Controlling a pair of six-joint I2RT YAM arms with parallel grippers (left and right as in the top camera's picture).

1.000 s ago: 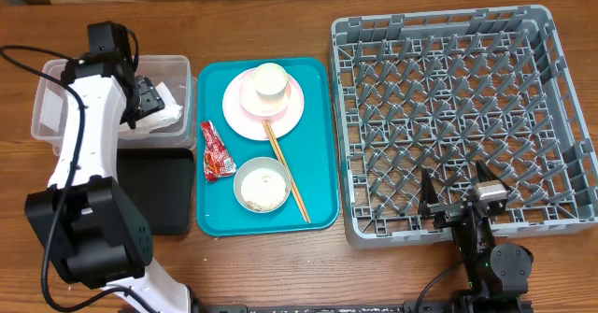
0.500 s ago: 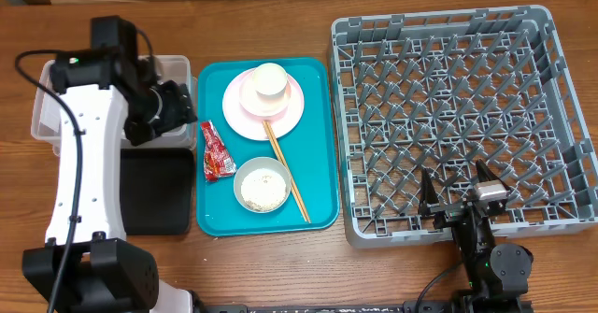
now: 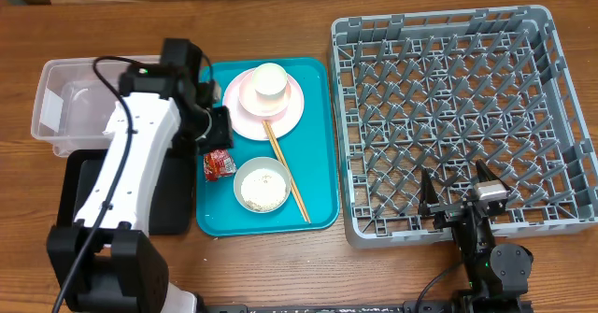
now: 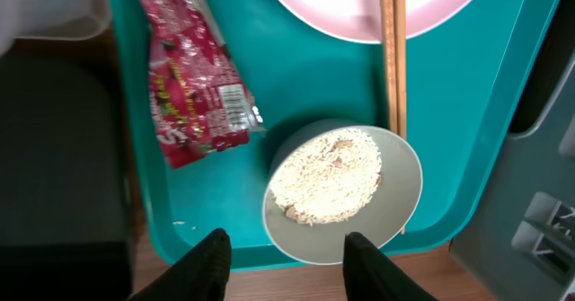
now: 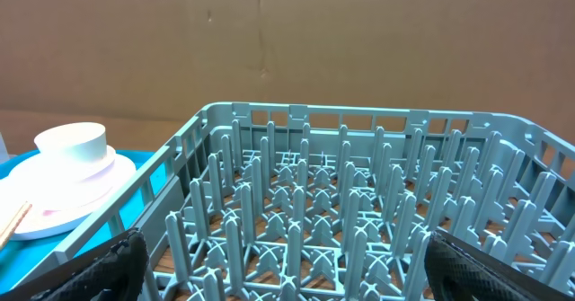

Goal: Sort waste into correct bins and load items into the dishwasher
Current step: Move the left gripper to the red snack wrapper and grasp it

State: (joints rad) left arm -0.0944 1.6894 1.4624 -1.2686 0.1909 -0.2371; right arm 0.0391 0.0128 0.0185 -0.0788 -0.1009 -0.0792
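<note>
Above the teal tray (image 4: pixel 305 85), the left gripper (image 4: pixel 287 247) hangs half-spread and empty, seemingly poised for the red wrapper (image 4: pixel 193 94) lying flat beside the rice bowl (image 4: pixel 341 189), while the right gripper (image 5: pixel 287 265) sits wide open by the dish rack (image 5: pixel 314 114).

Two grippers: the left gripper (image 4: pixel 283 247) and the right gripper (image 5: pixel 283 261). Just ahead of the left gripper's fingertips lie one red wrapper (image 4: pixel 193 94), one bowl (image 4: pixel 406 180) holding one heap of rice (image 4: pixel 328 175) with grains too many to count, and two chopsticks (image 4: pixel 393 58). Farther ahead is one pink plate (image 4: pixel 323 4) carrying one cup (image 3: pixel 269 79). All sit on one teal tray (image 4: pixel 296 76). Off to its side are one clear tub (image 3: pixel 56 117) and one black tray (image 3: pixel 168 201). Ahead of the right gripper stands one grey dish rack (image 3: pixel 340 117).
</note>
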